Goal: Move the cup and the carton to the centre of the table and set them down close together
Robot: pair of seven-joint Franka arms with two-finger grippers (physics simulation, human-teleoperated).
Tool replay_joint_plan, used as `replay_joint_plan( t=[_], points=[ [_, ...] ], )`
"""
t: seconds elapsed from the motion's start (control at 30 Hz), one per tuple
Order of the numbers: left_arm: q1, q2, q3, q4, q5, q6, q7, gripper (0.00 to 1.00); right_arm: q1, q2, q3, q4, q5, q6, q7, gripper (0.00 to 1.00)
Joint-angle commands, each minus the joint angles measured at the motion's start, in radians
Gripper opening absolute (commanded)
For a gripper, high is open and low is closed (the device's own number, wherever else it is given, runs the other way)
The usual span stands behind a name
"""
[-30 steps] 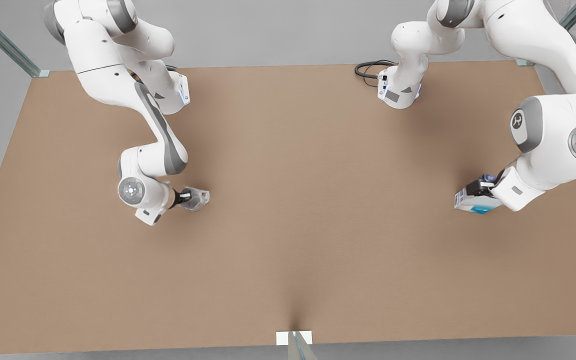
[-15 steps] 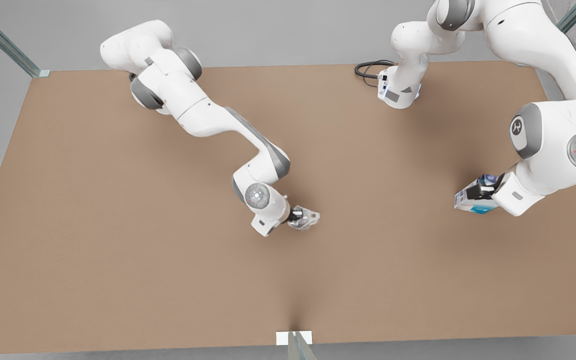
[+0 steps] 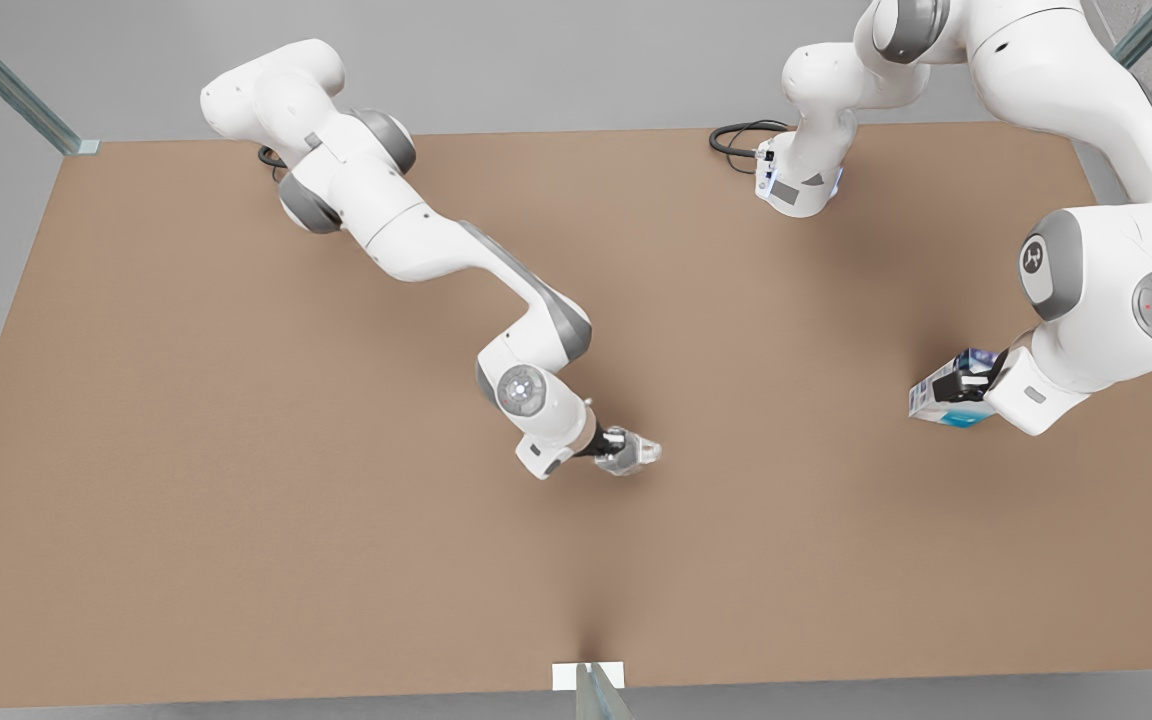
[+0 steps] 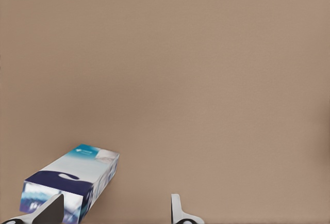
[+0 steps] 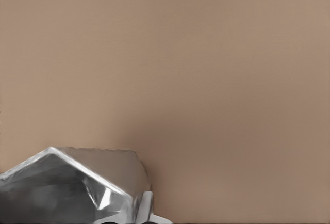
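The cup (image 3: 633, 453) was near the middle of the table (image 3: 236, 480), a little toward the front view's lower edge. The right gripper (image 3: 619, 447) was closed around it; in the right wrist view the silvery faceted cup (image 5: 72, 185) sat against one finger (image 5: 146, 208).

The carton (image 3: 946, 405) was well apart from it, near the table's edge on the front view's right. The left gripper (image 3: 966, 383) was at the carton. In the left wrist view the fingers (image 4: 177, 209) stood spread apart, and the carton (image 4: 69, 182) was just beside one of them, not between them. Whether it touched that finger I could not tell.
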Motion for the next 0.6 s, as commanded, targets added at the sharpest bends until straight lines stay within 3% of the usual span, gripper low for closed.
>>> replay_joint_plan(
  t=[0.0,0.07,0.17,0.2,0.23,0.43,0.53,0.57],
  points=[
    [0.000,0.000,0.000,0.000,0.000,0.000,0.000,1.00,0.001,0.002,0.000,0.000,-0.004,0.004,0.003,0.21],
    [0.002,0.000,0.000,0.000,0.000,0.000,0.000,1.00,0.001,0.004,-0.006,-0.003,-0.006,-0.001,0.003,0.21],
    [0.000,0.000,0.006,0.000,0.000,0.000,0.000,1.00,0.001,0.002,-0.008,-0.001,-0.006,0.001,0.003,0.79],
    [0.000,0.000,0.006,0.000,0.000,0.000,0.000,1.00,0.001,0.002,-0.008,-0.001,-0.006,-0.001,0.003,0.85],
    [0.000,0.000,0.006,0.000,-0.001,0.000,0.000,1.00,0.002,0.002,-0.008,-0.003,-0.006,0.001,0.003,0.97],
    [0.000,-0.002,0.006,0.000,0.000,0.000,-0.002,1.00,0.001,-0.021,-0.006,-0.004,-0.006,-0.011,0.003,1.00],
    [0.000,-0.011,0.006,0.002,-0.003,-0.001,-0.031,1.00,-0.038,-0.113,-0.006,-0.003,0.003,-0.155,-0.006,1.00],
    [0.000,-0.026,0.003,-0.006,-0.008,0.002,-0.127,1.00,-0.125,-0.148,0.009,-0.013,0.003,-0.204,-0.060,1.00]
  ],
)
